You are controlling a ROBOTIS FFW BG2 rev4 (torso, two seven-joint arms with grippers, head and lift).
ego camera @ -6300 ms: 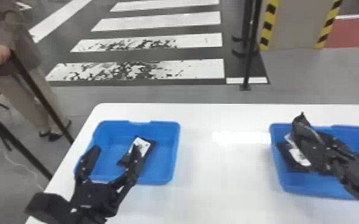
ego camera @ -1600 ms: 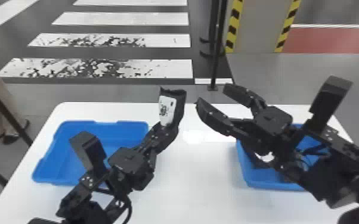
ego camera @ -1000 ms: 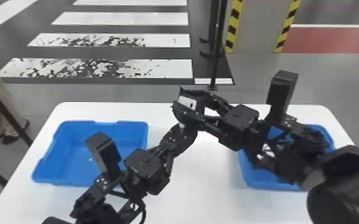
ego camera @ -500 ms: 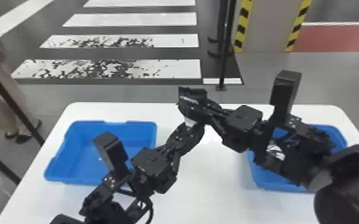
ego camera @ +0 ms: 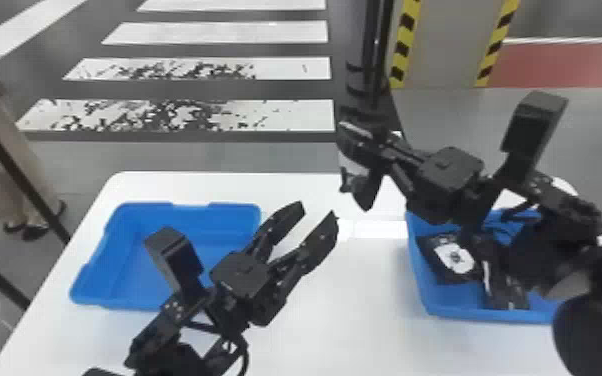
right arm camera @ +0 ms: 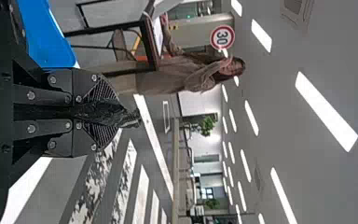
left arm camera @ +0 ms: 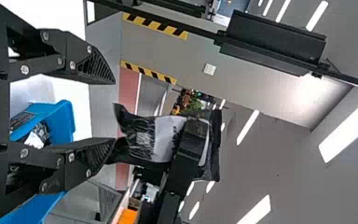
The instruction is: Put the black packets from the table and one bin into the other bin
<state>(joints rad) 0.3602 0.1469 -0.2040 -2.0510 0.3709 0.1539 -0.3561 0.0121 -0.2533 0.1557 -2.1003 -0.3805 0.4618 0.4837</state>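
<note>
The right gripper (ego camera: 361,165) was narrow, pinching a black packet (left arm camera: 156,137) between its pads, raised above the table's far side. The packet's loose end stuck out past the fingertips, so a quick swing might well have worked it free. Just nearer the robot and to its left, the left gripper (ego camera: 318,210) stood wide, with nothing between its fingers; had the right arm turned low, the packet might have snagged on those tips. Below the right gripper and to its right sat the right bin (ego camera: 480,315), the likely goal. Let go too soon, the packet would probably have dropped on the table (ego camera: 345,320) or hung over the rim, since the hold was still short of it.

The held packet was thin, creased, shiny film with a pale panel; the gripper's pads were ridged and tapered. In the right bin, more packets (ego camera: 455,257) lay flat and overlapping, dark with white labels. Farther left, beyond the left gripper, was the left bin (ego camera: 135,255), smooth blue plastic, shallow, with rounded corners. The table was plain, glossy white.
</note>
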